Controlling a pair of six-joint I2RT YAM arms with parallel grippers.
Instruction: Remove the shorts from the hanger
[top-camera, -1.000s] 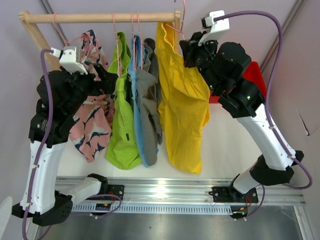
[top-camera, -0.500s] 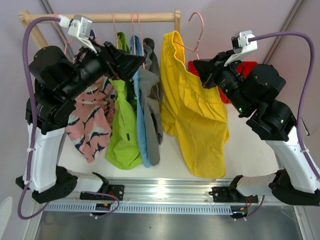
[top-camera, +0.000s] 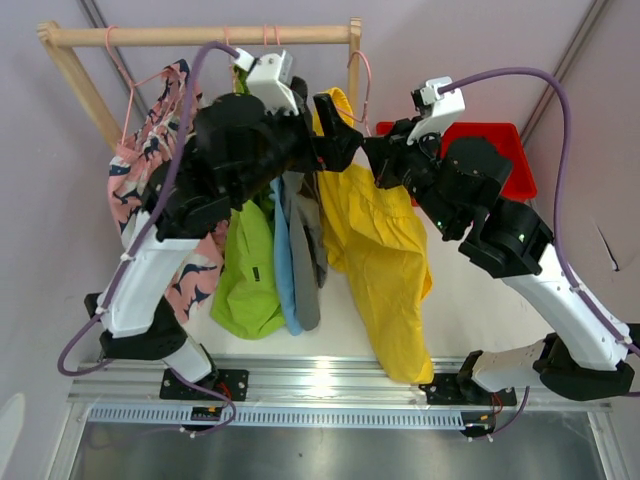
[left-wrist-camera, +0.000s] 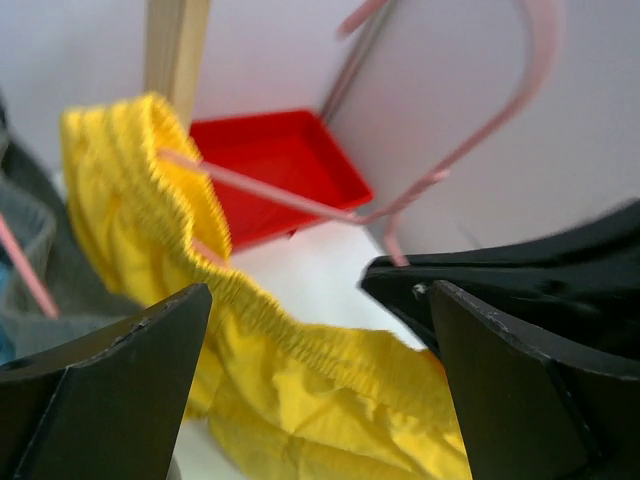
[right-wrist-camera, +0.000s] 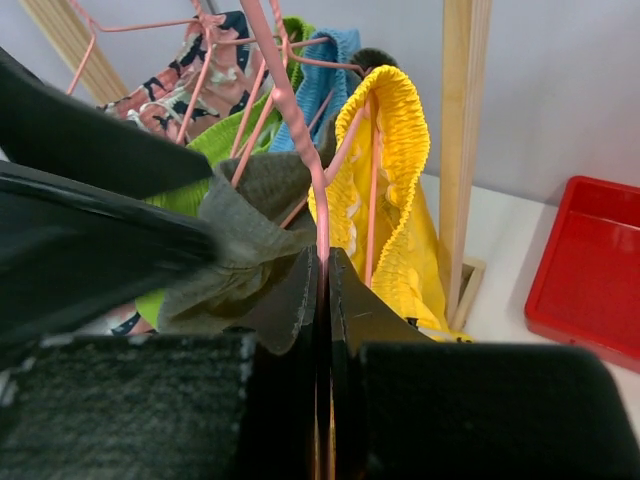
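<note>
Yellow shorts (top-camera: 385, 250): hanging by the gathered waistband from a pink hanger (right-wrist-camera: 290, 110), between the two arms, to the right of the other pairs and above the white table (top-camera: 460, 290); the legs hang down towards the near edge.
Pink hanger: its hook sits below the level of the wooden rail (top-camera: 200, 36), beside the right post (top-camera: 354, 40); the hanger wire runs through the stretched waistband.
Right gripper (right-wrist-camera: 322, 255): fingers pressed together on the hanger wire, carrying hanger and shorts.
Left gripper (left-wrist-camera: 318, 300): fingers spread wide, the yellow waistband lying between them in the wrist view; whether either finger touches the cloth I cannot tell.
Pink patterned shorts (top-camera: 150, 170): on the rail at the far left, partly behind the left arm.
Lime green shorts (top-camera: 245, 270): hanging next along, below the left arm.
Light blue shorts (top-camera: 283, 260): squeezed between the green and the grey.
Grey shorts (top-camera: 305, 250): nearest the yellow pair, touching it.
Red tray (top-camera: 520, 160): on the table behind the right arm, well apart from the rail's clothes.
</note>
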